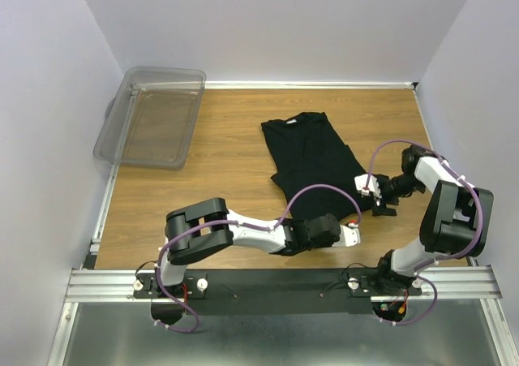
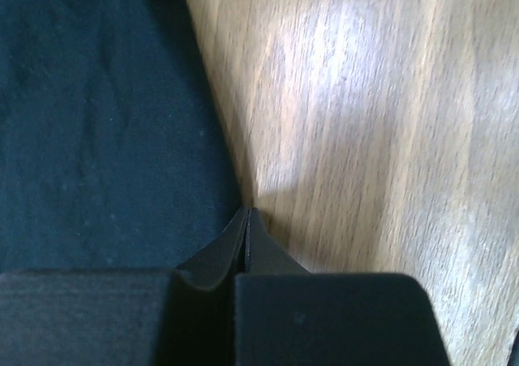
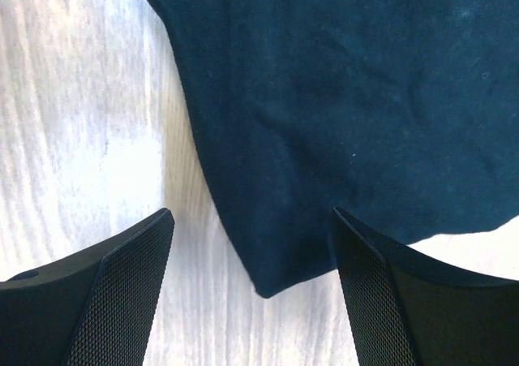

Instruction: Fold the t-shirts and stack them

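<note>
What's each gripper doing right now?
Left gripper: closed at the t-shirt edge; whether it pinches cloth cannot be told.
Right gripper: open, straddling a t-shirt corner, holding nothing.

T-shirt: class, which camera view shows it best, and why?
Top external: almost the whole t-shirt shows, collar included. Each wrist view shows only a close patch of its edge.

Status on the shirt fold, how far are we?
Early. Done: one t-shirt lies spread on the table, possibly folded once lengthwise; hard to tell. In hand: left pincer shut at its near hem, seemingly pinching it; right pincer open, straddling a near corner. Left: finishing the folds and stacking; no stack in view.
</note>
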Controlling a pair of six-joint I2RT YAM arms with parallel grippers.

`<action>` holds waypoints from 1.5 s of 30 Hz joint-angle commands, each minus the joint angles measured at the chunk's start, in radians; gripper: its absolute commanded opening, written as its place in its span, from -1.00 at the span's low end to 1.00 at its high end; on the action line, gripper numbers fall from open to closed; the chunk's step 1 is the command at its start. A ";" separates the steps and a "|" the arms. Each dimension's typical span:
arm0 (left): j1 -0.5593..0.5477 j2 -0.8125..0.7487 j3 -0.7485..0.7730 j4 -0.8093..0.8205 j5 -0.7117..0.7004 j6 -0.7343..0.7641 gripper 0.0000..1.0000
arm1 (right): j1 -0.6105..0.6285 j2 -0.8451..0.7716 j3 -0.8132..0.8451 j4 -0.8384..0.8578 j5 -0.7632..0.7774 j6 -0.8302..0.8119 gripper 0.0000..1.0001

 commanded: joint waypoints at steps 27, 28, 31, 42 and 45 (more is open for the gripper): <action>0.310 -0.384 -0.115 -0.123 0.547 0.100 -1.00 | 0.078 -0.009 0.361 -0.230 -0.193 0.215 -0.99; 0.373 -0.391 -0.106 -0.129 0.551 0.115 -1.00 | 0.085 0.067 0.471 -0.218 -0.229 0.298 -0.99; 0.489 -0.351 -0.009 -0.160 0.573 0.163 -1.00 | 0.136 0.202 0.657 -0.180 -0.280 0.445 -0.99; 0.363 -0.358 0.014 -0.039 0.487 0.027 -0.28 | 0.236 0.289 0.714 -0.089 -0.152 0.552 -0.99; 0.295 -0.325 -0.029 0.078 0.443 -0.119 -0.13 | 0.236 0.269 0.665 -0.059 -0.103 0.555 -0.99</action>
